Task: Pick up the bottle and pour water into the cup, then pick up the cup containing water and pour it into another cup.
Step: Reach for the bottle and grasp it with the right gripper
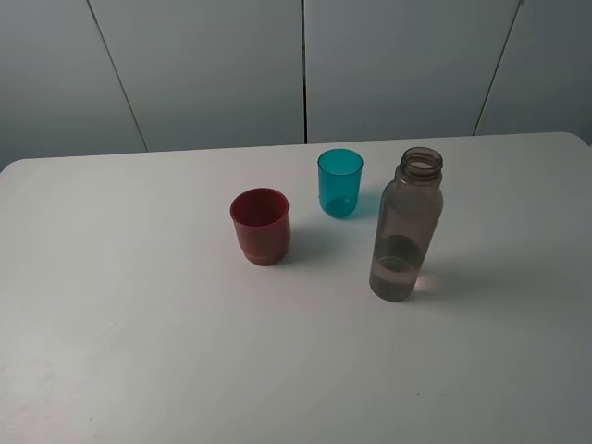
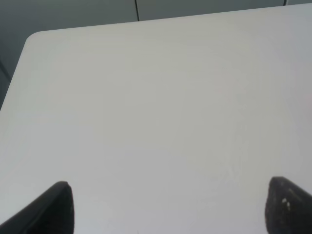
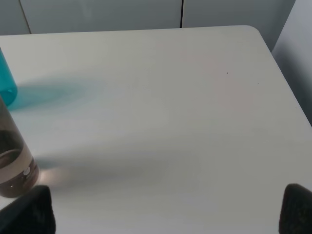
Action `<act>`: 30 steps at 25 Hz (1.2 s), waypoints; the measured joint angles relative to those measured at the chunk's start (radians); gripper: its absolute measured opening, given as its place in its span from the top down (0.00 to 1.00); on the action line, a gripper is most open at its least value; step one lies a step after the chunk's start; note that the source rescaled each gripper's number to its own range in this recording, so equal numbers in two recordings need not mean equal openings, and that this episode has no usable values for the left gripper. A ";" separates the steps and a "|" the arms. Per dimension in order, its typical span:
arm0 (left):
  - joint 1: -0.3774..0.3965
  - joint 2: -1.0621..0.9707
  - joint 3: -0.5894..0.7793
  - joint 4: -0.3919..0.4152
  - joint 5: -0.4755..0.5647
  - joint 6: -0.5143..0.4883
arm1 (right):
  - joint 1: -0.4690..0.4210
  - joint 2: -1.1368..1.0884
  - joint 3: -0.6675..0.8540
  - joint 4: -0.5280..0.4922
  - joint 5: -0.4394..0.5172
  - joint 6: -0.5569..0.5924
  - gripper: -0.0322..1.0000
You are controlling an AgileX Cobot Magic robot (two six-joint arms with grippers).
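Wall panels (image 1: 203,65) grey, dark vertical seams, behind table. Table (image 1: 139,351) white, matte, rounded corners. Bottle (image 1: 407,231) upright right of centre, uncapped, little water at bottom. Red cup (image 1: 260,226) near centre; teal cup (image 1: 339,182) farther back, between red cup and bottle; all apart. Left gripper (image 2: 170,209) jaws spread wide over table. Right gripper (image 3: 163,209) jaws spread wide, holding nothing, bottle near one fingertip.

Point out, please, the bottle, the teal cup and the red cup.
bottle (image 1: 407,231): exterior high view, middle of its body.
teal cup (image 1: 339,191): exterior high view, front side wall.
red cup (image 1: 260,231): exterior high view, outer wall below the rim.
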 joint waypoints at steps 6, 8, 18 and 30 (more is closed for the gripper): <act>0.000 0.000 0.000 0.000 0.000 0.000 | 0.000 0.000 0.000 0.000 0.000 0.000 0.00; 0.000 0.000 0.000 0.000 0.000 0.000 | 0.000 0.000 0.000 0.000 0.000 0.000 0.00; 0.000 0.000 0.000 0.000 0.000 0.002 | 0.000 0.000 0.000 0.000 0.000 0.000 0.00; 0.000 0.000 0.000 0.000 0.000 0.002 | 0.000 0.000 0.000 0.000 0.000 0.000 0.00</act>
